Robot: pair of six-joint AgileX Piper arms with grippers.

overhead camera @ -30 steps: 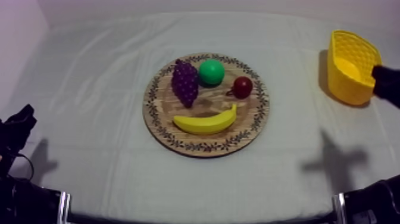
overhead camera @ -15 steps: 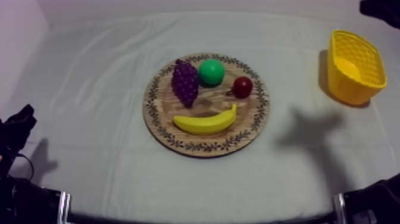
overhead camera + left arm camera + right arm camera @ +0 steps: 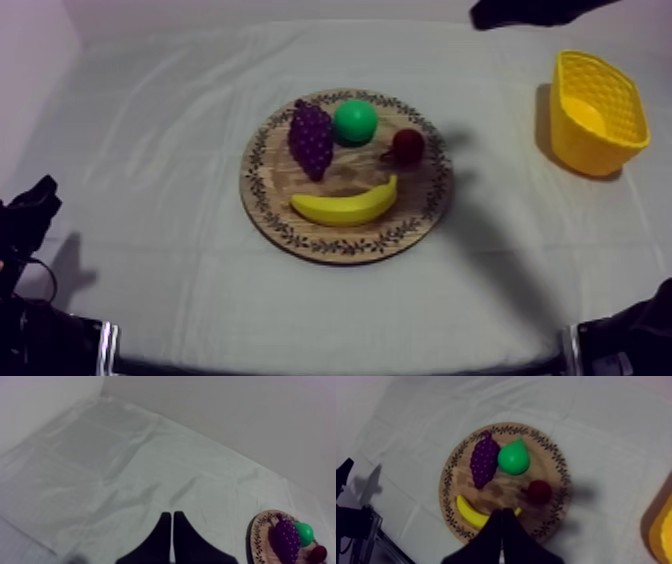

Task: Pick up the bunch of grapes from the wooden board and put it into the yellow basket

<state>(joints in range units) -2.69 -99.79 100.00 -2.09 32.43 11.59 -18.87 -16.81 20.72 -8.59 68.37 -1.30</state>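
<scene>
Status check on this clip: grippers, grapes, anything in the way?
Left gripper shut, away from board. Right gripper shut, raised, pointed at board. Bunch of grapes on board, untouched. Pear close beside it; yellow basket apart at table's right.

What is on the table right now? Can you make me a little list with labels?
Board: round wooden board with patterned rim, mid-table on the grey-white cloth
On the board: purple bunch of grapes, green pear, small red fruit, yellow banana
Basket: yellow basket, apart from the board, on the right arm's side
Left pincer: shut, holding nothing, over bare cloth
Right pincer: shut, holding nothing, high above the board
Job: grapes not yet picked up
</scene>
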